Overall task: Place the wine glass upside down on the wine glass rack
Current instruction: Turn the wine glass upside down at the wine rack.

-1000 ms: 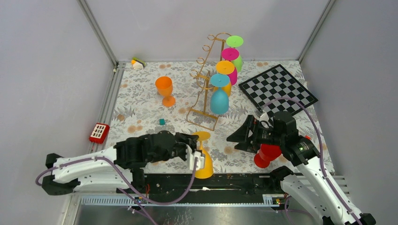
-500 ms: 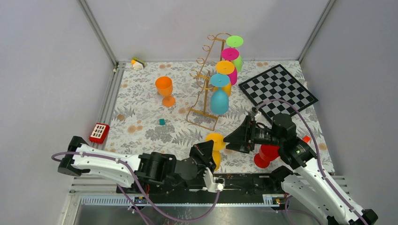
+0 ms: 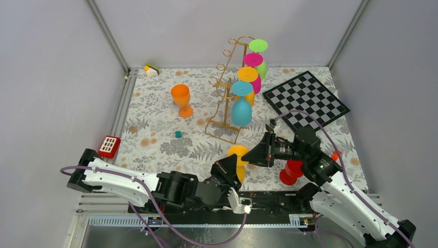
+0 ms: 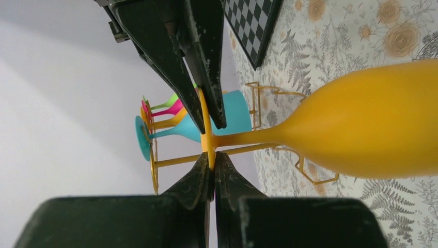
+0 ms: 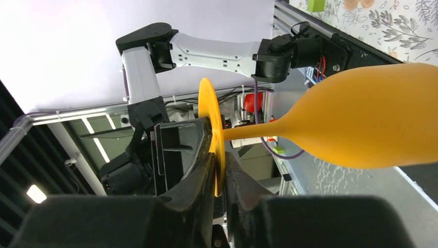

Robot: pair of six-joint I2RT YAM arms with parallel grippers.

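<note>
Two grippers share one wine glass point(image 4: 372, 129), held upside down: left gripper point(image 4: 212, 157) clamped on its foot rim, right gripper point(image 5: 219, 155) clamped on the opposite rim. Judged a handover, re-gripping with the glass already inverted; wine glass rack point(image 3: 225, 108) stands well apart

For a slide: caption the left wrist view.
Left gripper and right gripper both pinch the yellow wine glass; rack behind.

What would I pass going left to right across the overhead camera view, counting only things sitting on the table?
red grid box → orange wine glass → wine glass rack → checkerboard
</note>
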